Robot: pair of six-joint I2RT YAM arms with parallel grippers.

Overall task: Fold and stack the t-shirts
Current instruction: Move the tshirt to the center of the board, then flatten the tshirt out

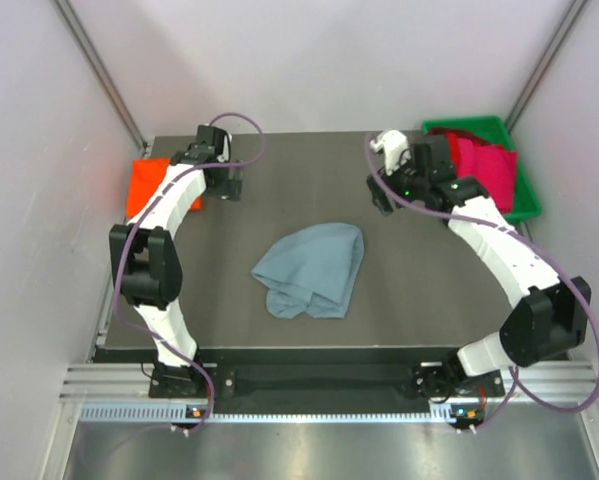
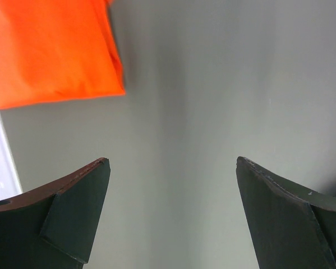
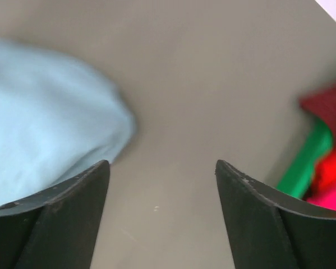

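Cloth is shown heaped at the middle of a dark grey tabletop (image 1: 299,170): a large slate blue-grey t-shirt (image 1: 311,270), crumpled and partly doubled over itself, not yet folded. A folded bright orange-red t-shirt (image 1: 147,186) is laid flat at the far left edge of the table. Crimson and magenta t-shirts (image 1: 484,160) are piled in a green plastic bin (image 1: 476,126) at the far right corner.

The slate shirt is judged to be light, soft and limp. It can be expected to sag and drape when lifted, and two layers may be pinched together by mistake. A hold is best taken at an outer edge, such as a hem or shoulder, so that the cloth can be spread flat before folding. Which edge is the hem cannot be told from the heap.

The left gripper (image 2: 170,162) is held above bare table just beside the orange-red shirt, its jaws spread wide, with nothing between them. The right gripper (image 3: 162,162) is held above bare table between the slate shirt and the bin, jaws likewise spread wide and empty. In its wrist view the slate cloth is seen blurred to one side and the bin's edge to the other. No cloth is touched by either gripper.
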